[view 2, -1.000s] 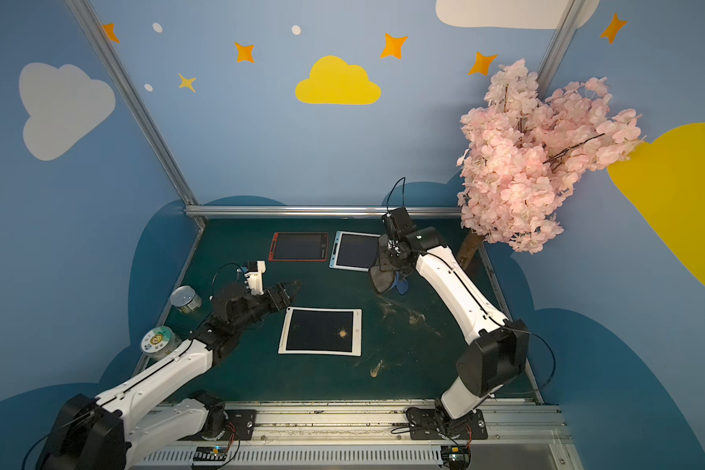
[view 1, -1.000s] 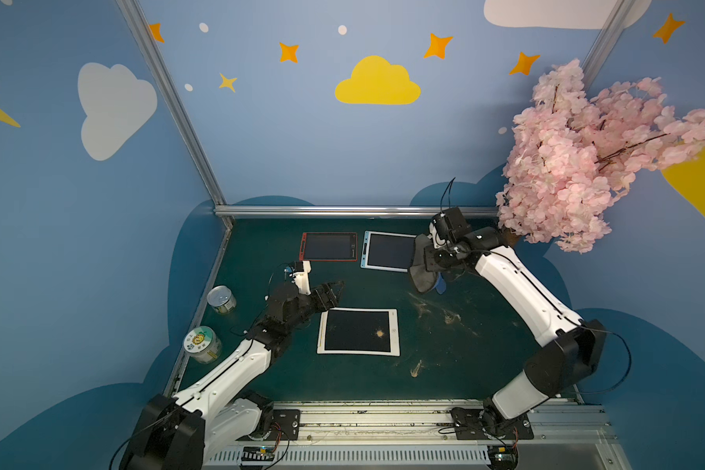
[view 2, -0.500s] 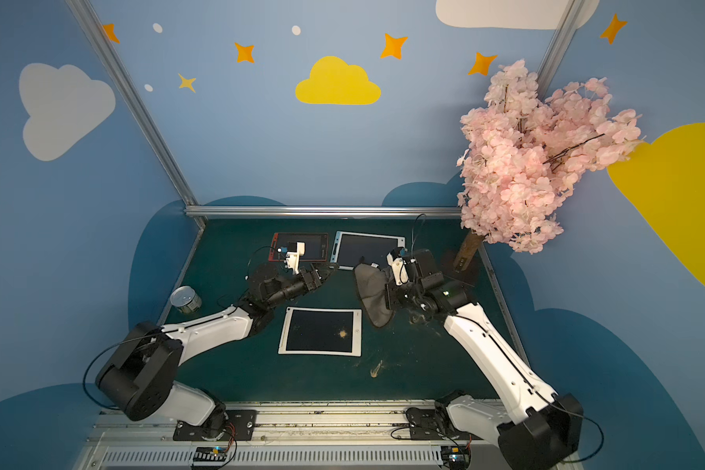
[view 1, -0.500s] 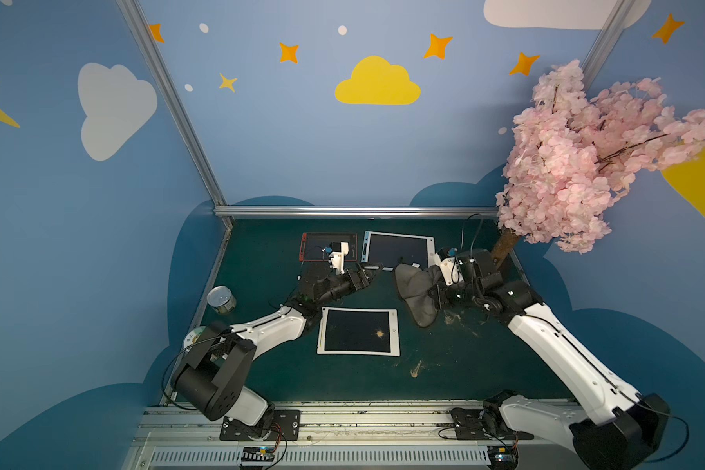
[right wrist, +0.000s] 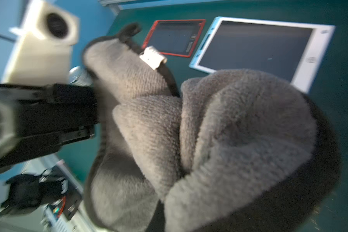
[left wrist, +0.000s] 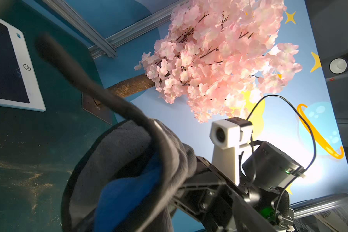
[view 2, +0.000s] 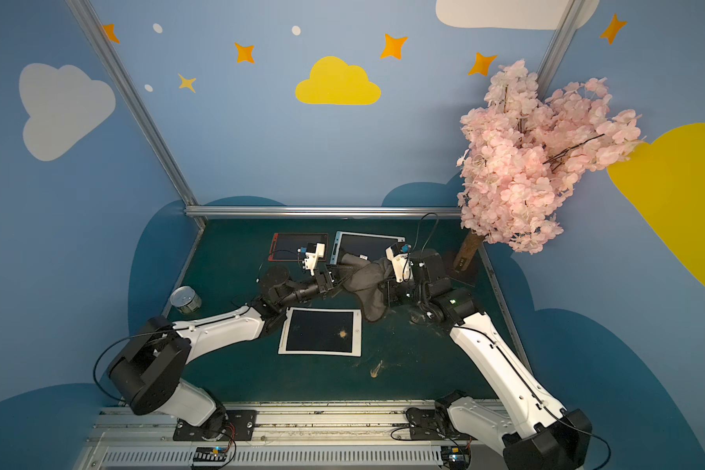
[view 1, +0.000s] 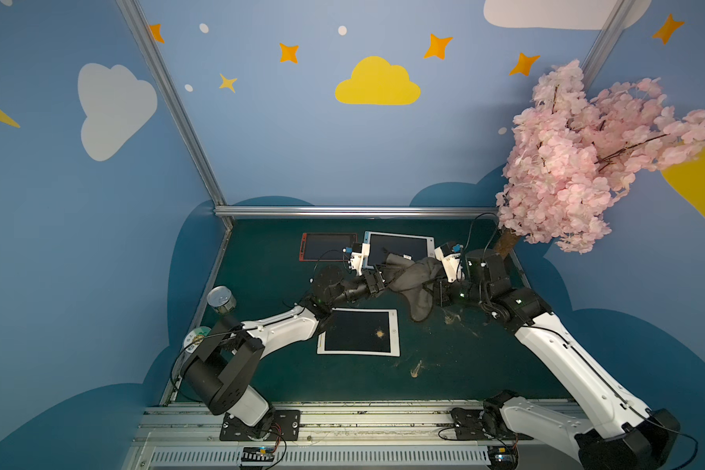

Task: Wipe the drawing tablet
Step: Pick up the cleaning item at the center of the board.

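A white-framed drawing tablet (view 1: 359, 337) (view 2: 322, 337) lies flat at the middle front of the green mat, with a brown smudge (view 1: 379, 333) on its dark screen. Above and behind it hangs a grey cloth (view 1: 416, 291) (view 2: 369, 293) (right wrist: 229, 130), bunched in my right gripper (view 1: 434, 285), which is shut on it. My left gripper (view 1: 385, 276) (view 2: 340, 276) reaches in from the left with its fingers spread around the cloth's free end. The cloth (left wrist: 117, 156) fills the right wrist view close up, and both grippers' own fingers are hidden in the wrist views.
A red tablet (view 1: 328, 246) and a blue-edged tablet (view 1: 399, 248) lie at the back. A tin can (view 1: 220, 299) and a round lid (view 1: 196, 337) sit at the left edge. A pink blossom tree (view 1: 578, 162) stands back right. Brown crumbs (view 1: 452, 317) dot the mat.
The right arm carried the cloth from the back towards the middle. The left arm swung right to meet the cloth, and its jaws spread wider.
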`<state>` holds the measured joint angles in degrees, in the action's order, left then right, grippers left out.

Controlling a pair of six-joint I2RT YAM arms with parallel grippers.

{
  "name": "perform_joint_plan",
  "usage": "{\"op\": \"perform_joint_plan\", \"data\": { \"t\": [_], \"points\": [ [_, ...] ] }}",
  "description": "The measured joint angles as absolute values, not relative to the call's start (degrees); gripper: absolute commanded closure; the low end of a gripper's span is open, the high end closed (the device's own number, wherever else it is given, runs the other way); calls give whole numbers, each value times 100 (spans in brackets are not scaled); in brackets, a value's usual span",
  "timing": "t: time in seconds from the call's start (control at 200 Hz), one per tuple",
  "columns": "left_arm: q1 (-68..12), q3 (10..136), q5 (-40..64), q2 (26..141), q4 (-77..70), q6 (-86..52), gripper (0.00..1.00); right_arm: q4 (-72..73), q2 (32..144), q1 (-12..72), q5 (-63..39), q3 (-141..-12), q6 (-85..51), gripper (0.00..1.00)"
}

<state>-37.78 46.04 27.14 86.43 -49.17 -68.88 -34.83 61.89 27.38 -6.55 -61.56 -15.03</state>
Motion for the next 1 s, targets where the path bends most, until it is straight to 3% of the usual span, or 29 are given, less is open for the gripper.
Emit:
{"op": "perform_joint_plan", "data": {
  "t": [0.1,0.235,0.721,1.001],
  "points": [
    [-3776,4589,2698,8250,-4460,-6565,6,-3677,5988,2703,137,-6160,-1485,100],
    [-3778,4591,2703,8075,-4219,-6351,6,-3712,5889,2685,174,-6160,-1455,100],
    [-3850,4609,2727,8639,-4473,-6615,7,-1990,6785,2755,-3028,-5892,-2515,100],
    [-3850,4609,2727,8637,-4657,-6648,7,-1535,6958,2738,-3872,-5828,-2982,100]
  ]
}}
